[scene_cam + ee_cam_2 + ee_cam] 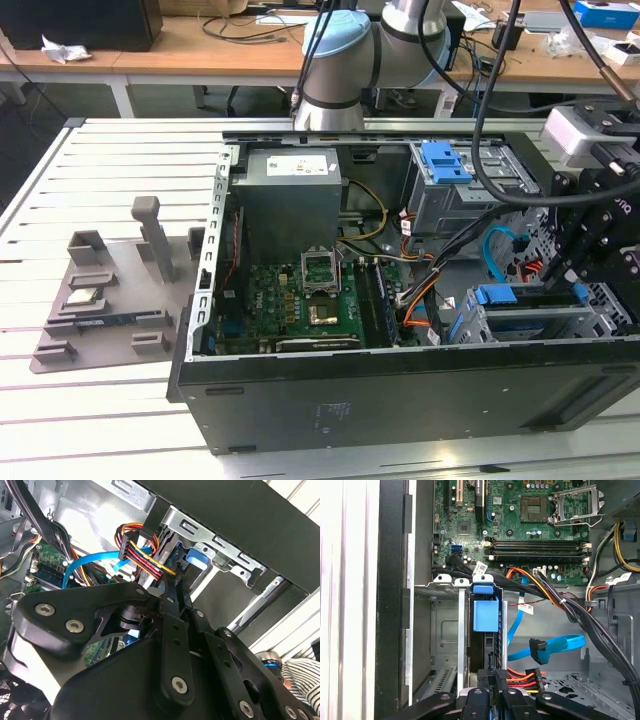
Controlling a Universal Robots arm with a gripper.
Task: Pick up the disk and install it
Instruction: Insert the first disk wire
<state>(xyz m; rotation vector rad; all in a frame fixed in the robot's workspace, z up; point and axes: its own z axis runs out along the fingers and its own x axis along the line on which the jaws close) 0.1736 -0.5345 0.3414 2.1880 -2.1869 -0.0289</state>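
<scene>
The disk is being seated on edge in the drive cage of the open computer case, near the tabletop's front edge. The gripper is being held at the disk's rear end; whether its fingers are gripping cannot be told. The disk is judged stiff, fairly heavy and shock-sensitive, best gripped by its blue-railed edges. Also inside the case are being housed a motherboard, a power supply and cables.

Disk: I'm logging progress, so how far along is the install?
Done: the disk stands edge-on in the cage slot. In hand: the gripper is at its outer edge. Left: full seating cannot be confirmed; the blue cable hangs unplugged beside it.
</scene>
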